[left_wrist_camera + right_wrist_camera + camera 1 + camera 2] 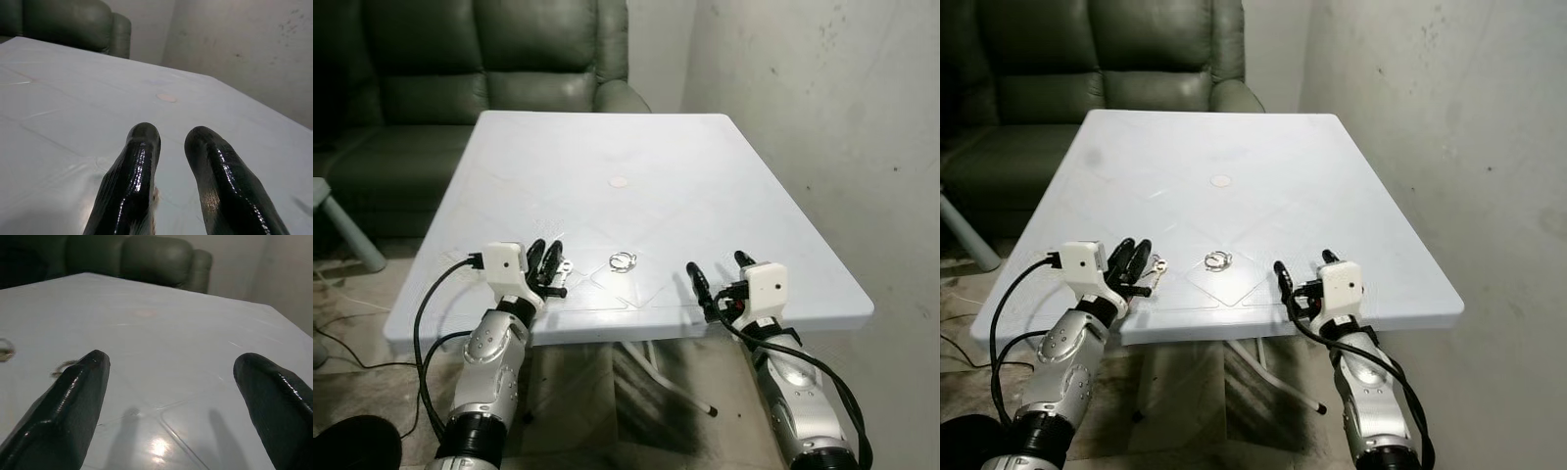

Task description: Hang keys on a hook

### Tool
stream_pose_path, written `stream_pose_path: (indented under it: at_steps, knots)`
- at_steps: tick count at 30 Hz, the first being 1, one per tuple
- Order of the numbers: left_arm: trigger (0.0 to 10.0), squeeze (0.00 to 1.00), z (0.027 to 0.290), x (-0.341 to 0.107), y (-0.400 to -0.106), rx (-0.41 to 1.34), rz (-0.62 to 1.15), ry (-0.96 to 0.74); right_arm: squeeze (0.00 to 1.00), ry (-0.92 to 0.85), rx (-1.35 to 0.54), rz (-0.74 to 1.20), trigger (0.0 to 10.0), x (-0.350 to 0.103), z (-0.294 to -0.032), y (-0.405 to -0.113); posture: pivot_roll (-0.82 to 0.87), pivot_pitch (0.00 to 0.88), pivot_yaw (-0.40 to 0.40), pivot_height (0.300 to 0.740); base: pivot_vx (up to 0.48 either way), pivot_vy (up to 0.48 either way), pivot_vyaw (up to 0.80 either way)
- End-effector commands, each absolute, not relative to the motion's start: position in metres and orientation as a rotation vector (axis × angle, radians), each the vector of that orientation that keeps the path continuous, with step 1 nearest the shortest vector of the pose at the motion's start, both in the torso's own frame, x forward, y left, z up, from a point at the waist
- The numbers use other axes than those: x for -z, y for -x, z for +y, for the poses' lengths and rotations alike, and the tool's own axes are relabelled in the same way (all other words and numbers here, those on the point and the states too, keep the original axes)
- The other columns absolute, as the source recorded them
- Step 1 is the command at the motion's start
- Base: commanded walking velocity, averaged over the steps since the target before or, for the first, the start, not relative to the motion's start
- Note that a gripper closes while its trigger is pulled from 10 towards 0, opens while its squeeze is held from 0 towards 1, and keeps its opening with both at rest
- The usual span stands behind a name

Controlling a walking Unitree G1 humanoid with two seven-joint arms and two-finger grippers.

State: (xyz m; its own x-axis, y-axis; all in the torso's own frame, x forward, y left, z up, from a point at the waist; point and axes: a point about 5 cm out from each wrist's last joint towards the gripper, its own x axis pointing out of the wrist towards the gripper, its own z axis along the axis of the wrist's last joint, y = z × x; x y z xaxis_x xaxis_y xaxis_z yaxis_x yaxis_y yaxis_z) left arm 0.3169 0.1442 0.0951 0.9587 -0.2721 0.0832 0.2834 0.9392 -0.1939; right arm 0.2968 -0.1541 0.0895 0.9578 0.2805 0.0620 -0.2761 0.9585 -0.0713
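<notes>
- Both grippers sit at the near edge of one white plastic table (pixel 705 176), one on each side.
- On the near left, the left gripper (pixel 547 257) has its two black fingers drawn nearly together, with a small metal piece, seemingly a key (pixel 564 266), on the table beside them.
- On the near right, the right gripper (pixel 717 266) rests with its two fingers (pixel 78 396) spread wide apart and nothing between them.
- One metal key ring (pixel 623 260) lies flat on the table between the two grippers, just right of the left fingertips and apart from the right gripper.
- One small round pinkish mark (pixel 619 181) sits at the table's middle, far from the ring.
- One dark green sofa (pixel 489 69) stands beyond the table's far edge, and a grey wall (pixel 832 117) runs along the right.
</notes>
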Motion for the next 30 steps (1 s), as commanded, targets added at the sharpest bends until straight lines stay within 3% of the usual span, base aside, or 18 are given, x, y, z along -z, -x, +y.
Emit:
stream_pose_path:
  at_steps: [1,14,18,30]
  knots:
    - [10.0,0.0,0.146,-0.097,-0.314,0.282,-0.071,0.189,0.0,0.074,-0.317,-0.08,10.0,-0.093,-0.148,-0.3,-0.06,0.0,-0.03,0.74,0.0,0.0,0.8]
    - [10.0,0.0,0.148,-0.094,-0.312,0.275,-0.047,0.201,0.0,0.07,-0.336,-0.077,10.0,-0.093,-0.145,-0.3,-0.06,0.0,-0.036,0.74,0.0,0.081,0.8]
    - [10.0,0.0,0.151,-0.094,-0.313,0.262,-0.05,0.191,0.0,0.024,-0.319,-0.074,10.0,-0.093,-0.148,-0.301,-0.06,0.0,-0.036,0.74,0.0,0.102,0.0]
    - [10.0,0.0,0.133,-0.092,-0.304,0.38,-0.043,0.145,0.0,0.148,-0.352,-0.022,10.0,-0.094,-0.143,-0.307,-0.06,0.005,-0.042,0.74,0.0,0.0,0.0]
